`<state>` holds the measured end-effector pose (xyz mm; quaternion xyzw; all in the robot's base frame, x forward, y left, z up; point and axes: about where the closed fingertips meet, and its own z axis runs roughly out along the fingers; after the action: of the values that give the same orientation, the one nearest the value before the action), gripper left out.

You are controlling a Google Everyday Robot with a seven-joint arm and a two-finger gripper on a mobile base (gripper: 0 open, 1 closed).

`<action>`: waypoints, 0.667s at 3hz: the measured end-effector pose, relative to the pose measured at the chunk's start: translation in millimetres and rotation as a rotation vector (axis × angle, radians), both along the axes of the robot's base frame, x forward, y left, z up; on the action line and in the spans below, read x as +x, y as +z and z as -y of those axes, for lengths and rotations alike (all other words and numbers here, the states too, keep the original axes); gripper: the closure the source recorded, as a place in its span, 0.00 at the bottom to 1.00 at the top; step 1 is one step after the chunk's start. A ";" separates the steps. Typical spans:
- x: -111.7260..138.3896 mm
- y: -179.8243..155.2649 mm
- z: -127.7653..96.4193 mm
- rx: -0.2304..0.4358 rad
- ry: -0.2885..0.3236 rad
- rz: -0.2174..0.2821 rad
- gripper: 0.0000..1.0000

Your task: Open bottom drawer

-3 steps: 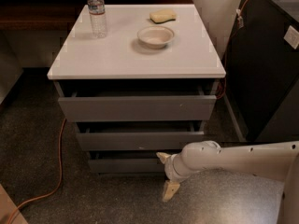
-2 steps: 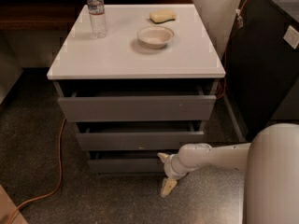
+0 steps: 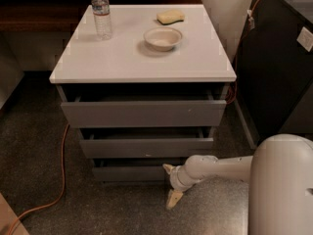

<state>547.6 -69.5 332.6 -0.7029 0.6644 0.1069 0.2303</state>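
The bottom drawer point(image 3: 132, 173) is the slimmest grey front at the foot of the white-topped cabinet point(image 3: 142, 58); it stands out a little, less than the two drawers above. My gripper point(image 3: 170, 184) is low at the drawer's right end, just in front of it. Its two cream fingers are spread apart: the upper fingertip point(image 3: 167, 168) is at the drawer front's top edge and the lower one point(image 3: 171, 199) is near the floor. It holds nothing. My white arm point(image 3: 220, 166) reaches in from the right.
A mid-height drawer point(image 3: 146, 147) and the tallest drawer point(image 3: 143, 112) are partly pulled out above. A water bottle point(image 3: 101, 11), a bowl point(image 3: 163, 37) and a yellow sponge point(image 3: 170, 16) sit on top. An orange cable point(image 3: 62, 170) lies on the floor at left. A dark cabinet point(image 3: 276, 62) stands at right.
The gripper stays at the bottom drawer's right end. The white arm body has swung into view at the lower right and now fills more of that corner.
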 end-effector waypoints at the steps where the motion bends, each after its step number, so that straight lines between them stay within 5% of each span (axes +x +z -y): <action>1: 11.2 -36.5 -2.2 0.037 0.016 0.007 0.00; 2: 37.7 -77.5 -2.5 0.037 0.012 0.025 0.00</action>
<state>585.3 -67.1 255.1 -0.7036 0.6554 0.1117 0.2508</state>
